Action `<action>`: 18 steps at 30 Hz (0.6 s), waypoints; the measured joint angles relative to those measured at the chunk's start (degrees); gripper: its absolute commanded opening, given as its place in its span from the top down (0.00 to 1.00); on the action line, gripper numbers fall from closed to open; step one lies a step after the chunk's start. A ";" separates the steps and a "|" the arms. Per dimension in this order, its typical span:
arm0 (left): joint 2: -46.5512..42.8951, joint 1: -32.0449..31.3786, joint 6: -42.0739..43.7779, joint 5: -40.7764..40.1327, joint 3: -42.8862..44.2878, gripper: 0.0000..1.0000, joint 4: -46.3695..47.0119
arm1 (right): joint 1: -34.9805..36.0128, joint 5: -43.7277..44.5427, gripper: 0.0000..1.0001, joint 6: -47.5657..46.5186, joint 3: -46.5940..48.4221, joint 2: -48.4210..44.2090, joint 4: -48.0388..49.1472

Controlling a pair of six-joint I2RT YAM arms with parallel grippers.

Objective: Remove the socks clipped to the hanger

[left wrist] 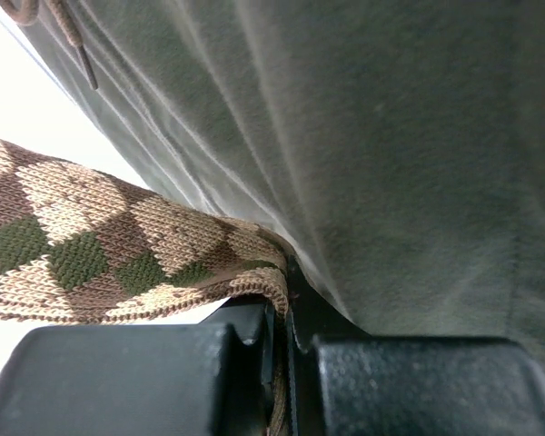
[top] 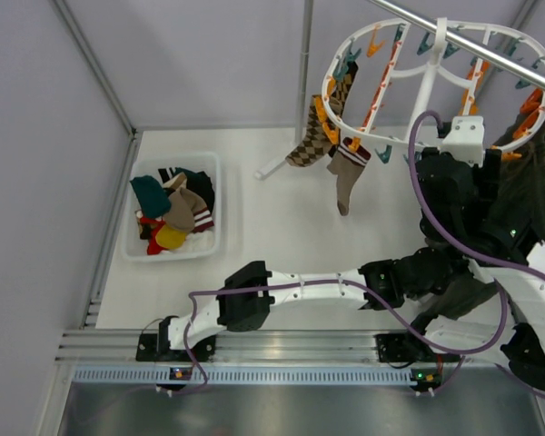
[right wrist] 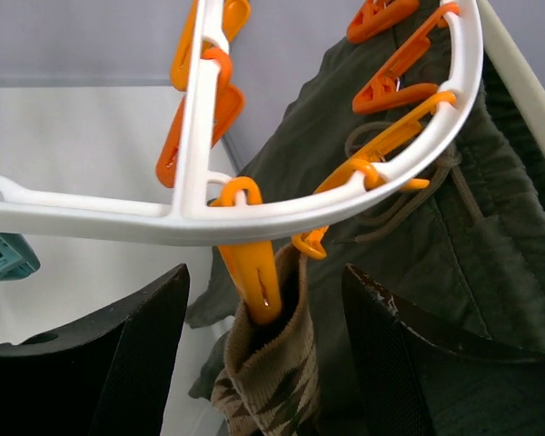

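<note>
The white oval hanger (top: 381, 36) hangs from a rail at the upper right, with orange and teal clips. An argyle sock (top: 311, 136) and a brown sock (top: 347, 177) hang from its left side. My left gripper (left wrist: 286, 318) is shut on the end of a brown-and-green argyle sock (left wrist: 91, 245), pressed against the green garment (left wrist: 391, 163). My right gripper (right wrist: 263, 277) is open, its jaws on either side of an orange clip (right wrist: 254, 263) that pinches an argyle sock's cuff (right wrist: 272, 381) under the hanger rim (right wrist: 191, 218). In the top view the right arm hides this sock.
A clear bin (top: 222, 209) at the left holds several loose socks. The metal rail (top: 490, 54) crosses above the hanger, and a stand pole (top: 304, 82) rises behind it. The dark green drawstring garment (top: 527, 182) hangs at the right, close behind both grippers.
</note>
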 measured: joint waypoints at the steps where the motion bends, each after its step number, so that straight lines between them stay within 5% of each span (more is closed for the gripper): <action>1: 0.00 0.00 0.02 0.17 0.00 1.00 0.02 | -0.28 -0.02 0.36 -1.29 -1.09 -0.17 1.51; 18: -0.07 0.00 -0.02 1.88 -3.74 1.00 -0.04 | -4.90 0.79 0.40 -16.33 -10.01 -0.98 19.71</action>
